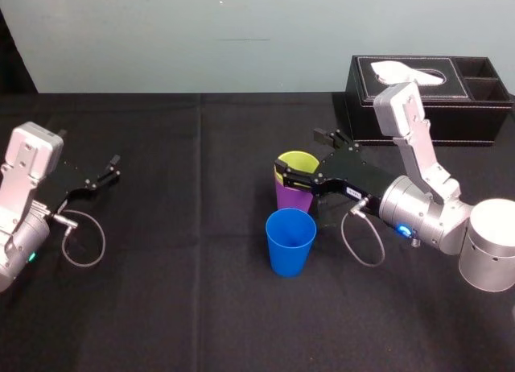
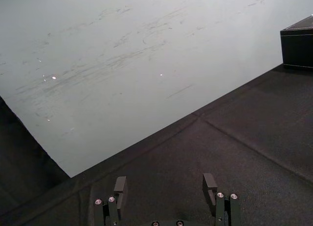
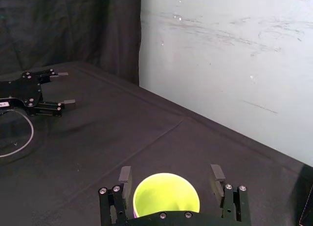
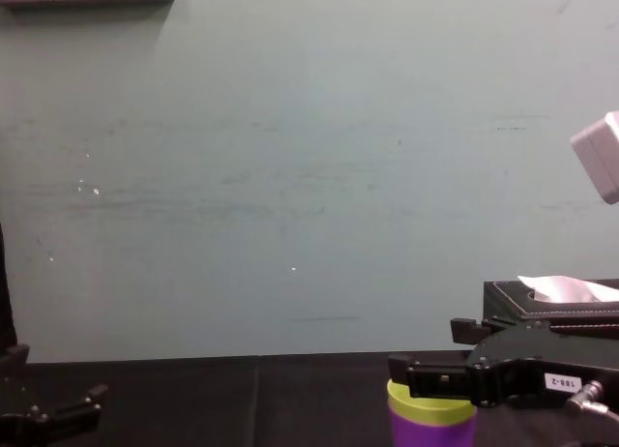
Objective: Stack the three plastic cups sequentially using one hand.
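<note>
A yellow-green cup sits nested inside a purple cup at the table's middle, both upright. Just in front of them stands a blue cup, alone. My right gripper straddles the yellow-green cup's rim, open. In the right wrist view the yellow-green cup lies between the fingers with a small gap on each side. From the chest, the right gripper stands at the yellow-green rim, above the purple cup. My left gripper rests open at the far left, holding nothing.
A black leather tissue box with a white tissue stands at the back right, behind my right arm. Black cloth covers the table. A pale wall runs along the far edge.
</note>
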Controlling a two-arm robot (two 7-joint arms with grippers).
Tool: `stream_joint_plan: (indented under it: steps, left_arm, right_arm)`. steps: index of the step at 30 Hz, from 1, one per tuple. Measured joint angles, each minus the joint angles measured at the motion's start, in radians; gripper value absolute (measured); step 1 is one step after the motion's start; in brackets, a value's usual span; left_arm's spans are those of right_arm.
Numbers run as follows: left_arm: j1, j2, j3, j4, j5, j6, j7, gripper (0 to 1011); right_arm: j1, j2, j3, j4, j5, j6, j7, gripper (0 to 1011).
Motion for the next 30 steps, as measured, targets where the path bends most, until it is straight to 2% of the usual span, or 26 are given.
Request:
stream_joint_plan:
  steps: [9, 13, 19, 20, 22, 24, 30]
  left_arm:
    - [0.0, 0.0, 0.0, 0.0, 0.0, 0.0, 0.0, 1012]
    - [0.0, 0.0, 0.0, 0.0, 0.0, 0.0, 0.0, 1011]
    - [0.0, 0.0, 0.0, 0.0, 0.0, 0.0, 0.0, 1011]
    - [0.0, 0.0, 0.0, 0.0, 0.0, 0.0, 0.0, 1011]
    - [0.0, 0.0, 0.0, 0.0, 0.0, 0.0, 0.0, 1011]
    - [0.0, 0.0, 0.0, 0.0, 0.0, 0.0, 0.0, 1011]
    - [0.0, 0.0, 0.0, 0.0, 0.0, 0.0, 0.0, 1011]
  right_arm:
    - [-0.001, 0.001, 0.0, -0.001, 0.001, 0.001, -0.001, 1003]
    - [-0.02, 0.016, 0.014, -0.041, 0.01, 0.0, 0.001, 1003]
    - [-0.082, 0.08, 0.043, -0.143, 0.017, -0.004, 0.016, 1003]
    - [-0.105, 0.101, 0.053, -0.169, 0.022, -0.005, 0.022, 1003]
    - [-0.114, 0.109, 0.057, -0.179, 0.025, -0.006, 0.024, 1003]
    - [-0.165, 0.15, 0.084, -0.226, 0.041, -0.015, 0.034, 1003]
    - [-0.263, 0.208, 0.128, -0.282, 0.081, -0.044, 0.053, 1003]
